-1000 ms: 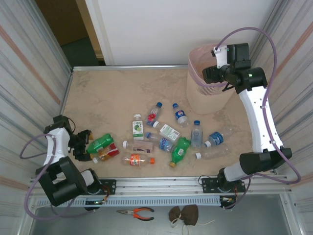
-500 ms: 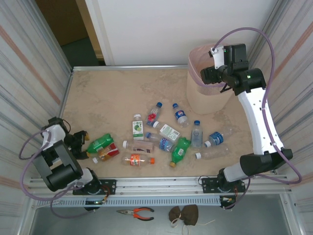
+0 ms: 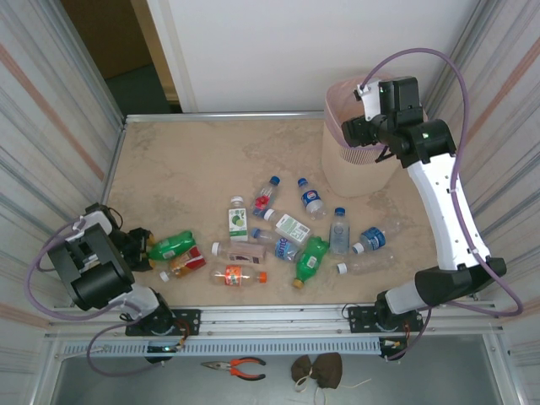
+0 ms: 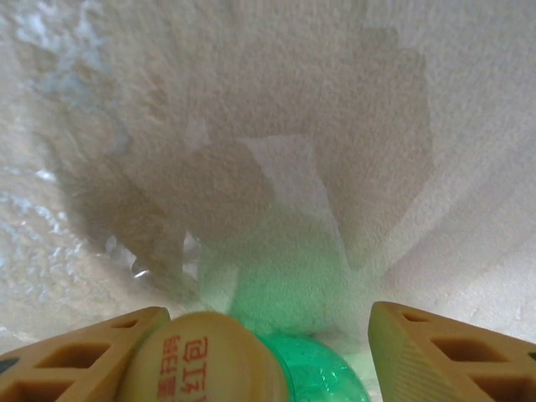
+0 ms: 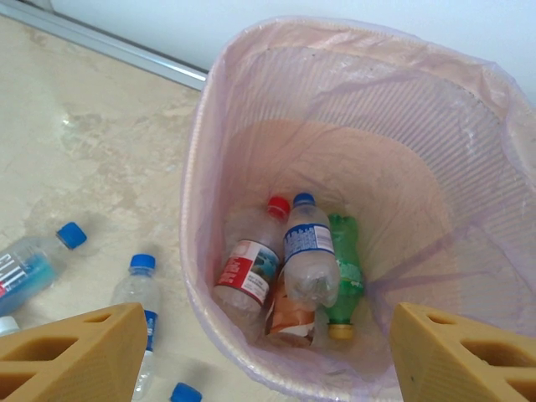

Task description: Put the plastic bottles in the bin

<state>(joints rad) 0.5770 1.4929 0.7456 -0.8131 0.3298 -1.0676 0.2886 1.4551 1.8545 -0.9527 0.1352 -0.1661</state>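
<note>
Bin [image 3: 348, 175], pink-lined; several bottles [image 5: 308, 251] lying at its bottom; right gripper [image 5: 264, 331] above bin mouth, fingers spread, empty; left gripper [image 4: 268, 322] far left of bin, fingers spread around green bottle [image 4: 322, 373]; loose bottles [image 3: 291, 229] on table [image 3: 194, 160] between.

Thirteen plastic bottles [image 3: 239, 274] lie on the table [image 3: 186, 160], two of them green. One of the thirteen sits between the fingers [image 4: 452, 352] of the left gripper [image 4: 268, 335]. Beyond the right gripper [image 5: 264, 335], one bin [image 5: 251, 100] holds about four more.
</note>
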